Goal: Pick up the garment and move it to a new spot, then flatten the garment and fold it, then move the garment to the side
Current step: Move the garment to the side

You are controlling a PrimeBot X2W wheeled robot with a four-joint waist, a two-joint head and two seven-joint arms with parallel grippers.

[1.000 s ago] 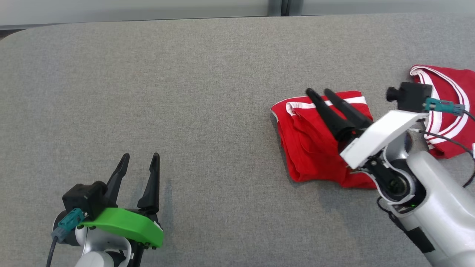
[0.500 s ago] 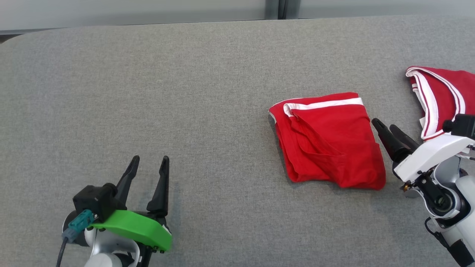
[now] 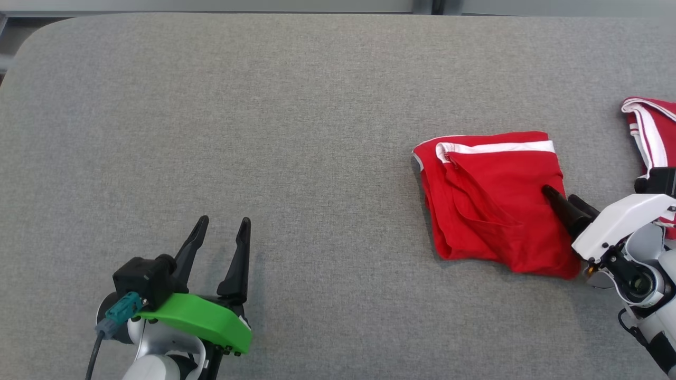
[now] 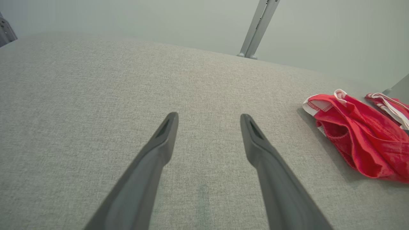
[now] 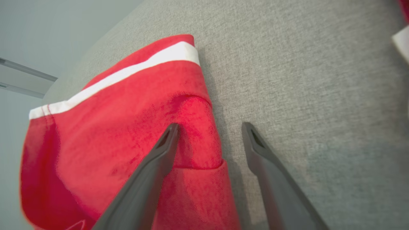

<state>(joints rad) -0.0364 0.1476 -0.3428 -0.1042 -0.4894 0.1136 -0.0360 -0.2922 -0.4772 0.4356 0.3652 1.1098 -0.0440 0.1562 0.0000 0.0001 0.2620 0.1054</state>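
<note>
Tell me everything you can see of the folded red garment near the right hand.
The red garment is soft, knit-looking cloth with a white band along its far edge. It is folded into a rough, slightly rumpled rectangle with a diagonal crease. It lies flat on the grey table, right of centre. The open right hand straddles its right edge, one finger over the cloth and the other over the table; whether it touches is unclear.

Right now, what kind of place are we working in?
Likely a garment-folding test bench: wide grey fabric-covered table, bare wall with metal post behind, folded red garment plus a second garment at the right.
</note>
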